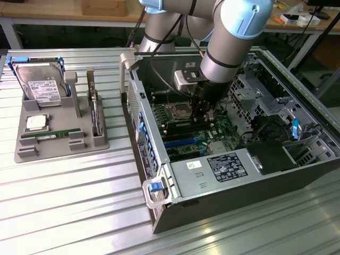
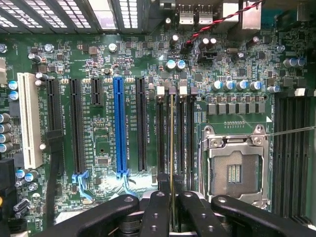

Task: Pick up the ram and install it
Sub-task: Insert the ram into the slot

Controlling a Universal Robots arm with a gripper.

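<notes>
Exterior view, left to right. The gray tray (image 1: 24, 151) on the exterior view's left carries the hard drive (image 1: 42, 85), the processor chip (image 1: 36, 122) and a second green stick (image 1: 53, 135) lying flat. The open computer case (image 1: 212, 196) sits to its right. Your gripper (image 1: 202, 114) is down inside it, over the motherboard (image 1: 186, 138).

Wrist view. The jaws are pinched narrow on the ram (image 2: 171, 143), which you see edge-on as a thin line running out from between the fingers (image 2: 157, 210). It hangs over the black memory slots (image 2: 161, 133), between the blue slot (image 2: 119, 128) and the open processor socket (image 2: 234, 170). You cannot tell whether it touches a slot yet.

Risks, as judged:
- The edge may sit over the gap beside a slot; pushed down off-line, the stick jams on the slot wall or flexes the board.
- The notch direction is not readable; reversed, the stick won't seat.
- The grip is a thin pinch, so the stick may tilt under load.
- Drift toward the socket endangers its bare contacts.
</notes>
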